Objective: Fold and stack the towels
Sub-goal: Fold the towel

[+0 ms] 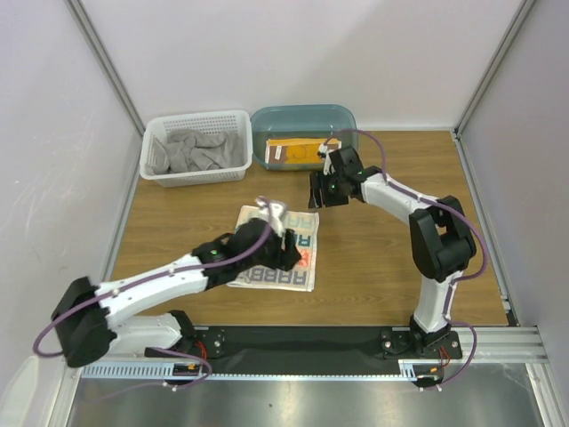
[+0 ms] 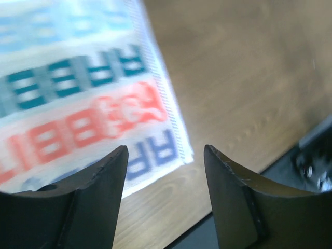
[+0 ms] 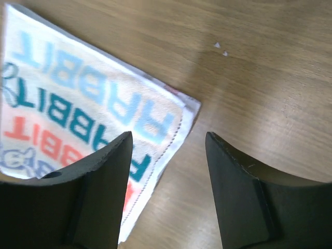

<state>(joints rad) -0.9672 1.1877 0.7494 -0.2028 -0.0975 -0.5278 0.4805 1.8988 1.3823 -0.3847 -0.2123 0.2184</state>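
The white towel with printed letters (image 1: pixel 267 277) lies flat and folded on the wooden table at mid left. It also shows in the left wrist view (image 2: pixel 78 104) and the right wrist view (image 3: pixel 88 109). My left gripper (image 1: pixel 292 256) is open and empty above the towel's near right corner (image 2: pixel 166 155). My right gripper (image 1: pixel 317 197) is open and empty just above the towel's far right corner (image 3: pixel 168 142). The grey towel (image 1: pixel 197 149) lies crumpled in the white basket. The brown towel with orange edge (image 1: pixel 293 151) lies in the teal tub.
The white lattice basket (image 1: pixel 196 117) stands at the back left, the teal tub (image 1: pixel 302 110) beside it at the back centre. Grey walls close in the table on three sides. A black rail (image 1: pixel 311 340) runs along the near edge.
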